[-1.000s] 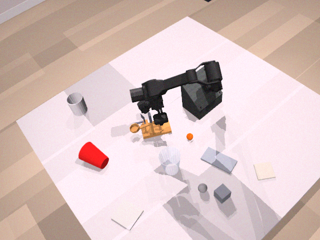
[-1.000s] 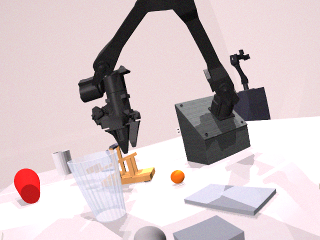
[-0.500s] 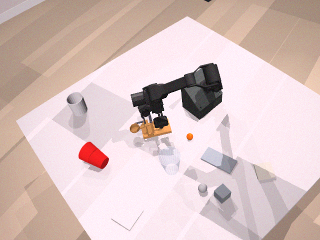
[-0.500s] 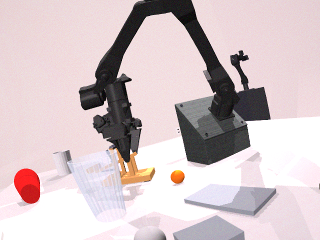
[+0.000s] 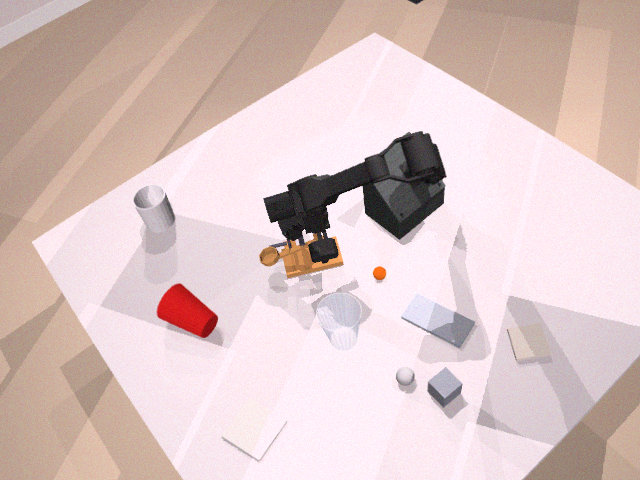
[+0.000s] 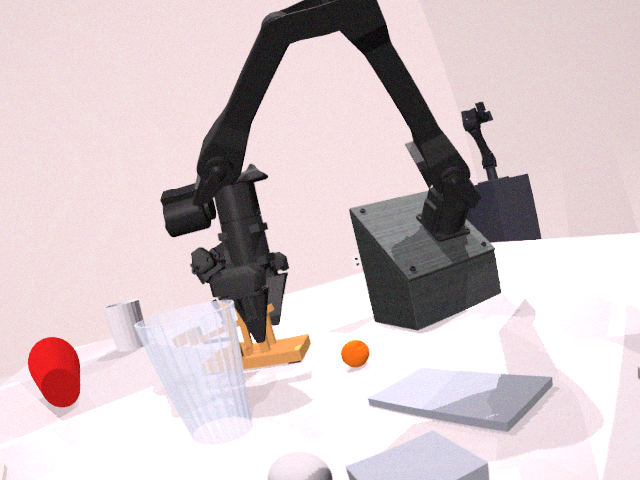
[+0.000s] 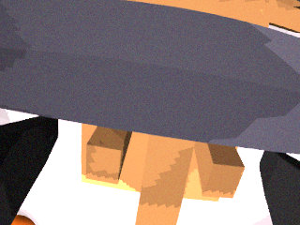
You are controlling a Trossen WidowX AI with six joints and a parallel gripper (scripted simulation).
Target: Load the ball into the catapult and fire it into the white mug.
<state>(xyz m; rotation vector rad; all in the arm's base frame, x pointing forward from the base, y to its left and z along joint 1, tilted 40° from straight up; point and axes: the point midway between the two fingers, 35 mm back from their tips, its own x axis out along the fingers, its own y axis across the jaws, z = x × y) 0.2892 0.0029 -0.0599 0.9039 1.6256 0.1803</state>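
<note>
The wooden catapult (image 5: 297,266) (image 6: 281,350) (image 7: 163,175) stands mid-table, its round spoon (image 5: 268,256) pointing left and empty. My gripper (image 5: 306,246) (image 6: 261,334) (image 7: 161,142) is open, lowered over the catapult with a finger on either side of its frame. In the wrist view the catapult's grey crossbar (image 7: 150,69) fills most of the picture. The orange ball (image 5: 379,272) (image 6: 355,353) lies on the table to the right of the catapult, apart from it. The white mug (image 5: 153,206) (image 6: 124,320) stands upright at the far left.
A clear glass cup (image 5: 339,320) (image 6: 196,372) stands just in front of the catapult. A red cup (image 5: 186,311) (image 6: 54,372) lies on its side at the left. A grey slab (image 5: 438,320) (image 6: 460,395), grey cube (image 5: 444,385), pale sphere (image 5: 405,376) and two flat tiles (image 5: 528,342) (image 5: 254,429) lie in front. The arm's base block (image 5: 403,201) (image 6: 423,263) stands behind.
</note>
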